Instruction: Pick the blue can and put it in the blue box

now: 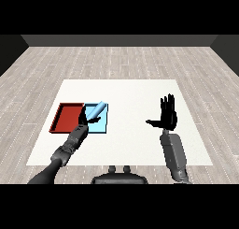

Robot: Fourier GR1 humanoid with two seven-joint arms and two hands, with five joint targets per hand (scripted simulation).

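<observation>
The light blue can point(95, 110) tilts over the light blue tray point(101, 126), its top leaning to the upper right. My left hand point(84, 120) is curled round the can's lower end, above the tray's left part. To the left of the blue tray lies the red tray point(67, 118), touching it. At the right of the table, my right hand point(168, 115) is raised with straight fingers and the thumb spread to the left, holding nothing.
The white table point(130, 95) stretches around both trays, with its front edge near my forearms. Grey wooden floor surrounds the table.
</observation>
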